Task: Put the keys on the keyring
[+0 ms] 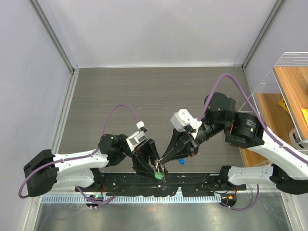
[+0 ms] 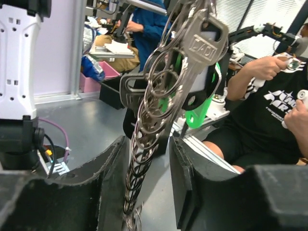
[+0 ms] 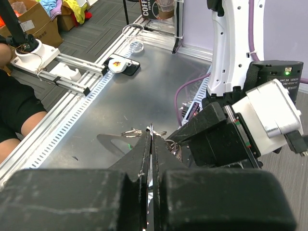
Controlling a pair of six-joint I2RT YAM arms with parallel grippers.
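The thin silvery-grey metal wire keyring [image 2: 144,139], carrying a big silver metal key [image 2: 199,43], stands between the half-spread fingers of the left end effector [image 2: 144,192], which seem not to touch it. In the left wrist view its long axis runs from 6 to 1 o'clock. The right end effector [image 3: 150,137] is pressed together and appears to pinch the wire. A small blue-headed key [image 1: 181,162] lies on the dark worktop [image 1: 144,96], nearer the right arm.

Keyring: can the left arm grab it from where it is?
Probably yes. The keyring hangs right between the open fingers of the left gripper, with nothing blocking it, while the right gripper seems to pinch it.
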